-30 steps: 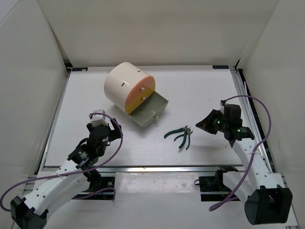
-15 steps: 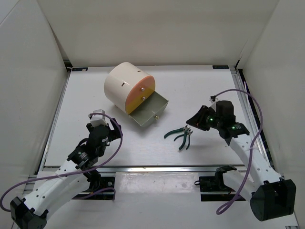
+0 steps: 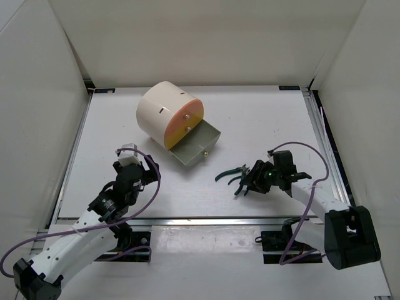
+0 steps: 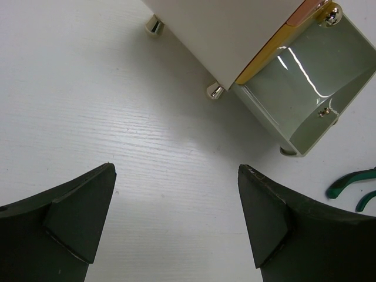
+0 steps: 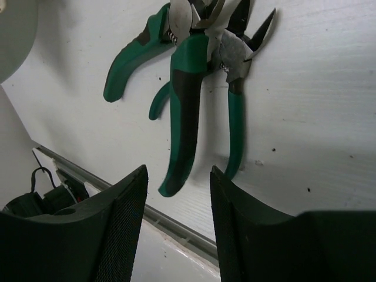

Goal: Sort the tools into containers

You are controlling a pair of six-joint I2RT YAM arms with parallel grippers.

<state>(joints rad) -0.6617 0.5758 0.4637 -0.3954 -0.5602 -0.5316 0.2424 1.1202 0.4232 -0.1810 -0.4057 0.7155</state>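
Two green-handled tools lie crossed on the white table: pliers (image 5: 187,111) and cutters (image 5: 235,126), seen together (image 3: 234,176) right of the drawer. My right gripper (image 3: 250,180) hovers low at their handle ends, open (image 5: 178,170), with the pliers' handle tip just ahead of the gap and nothing gripped. The cream drum cabinet (image 3: 161,111) with its peach face has one grey-green drawer (image 3: 199,149) pulled out and empty. My left gripper (image 3: 147,170) stands open (image 4: 176,170) over bare table, short of the drawer (image 4: 305,88).
Small silvery feet (image 4: 154,25) hold the drum off the table. A metal rail (image 5: 176,226) runs along the near table edge, right below my right fingers. White walls enclose the table on three sides. A purple cable loops from each arm.
My right arm has swung down and left to the tools' handles, and its jaws have gone from shut to open. The left arm has not moved.
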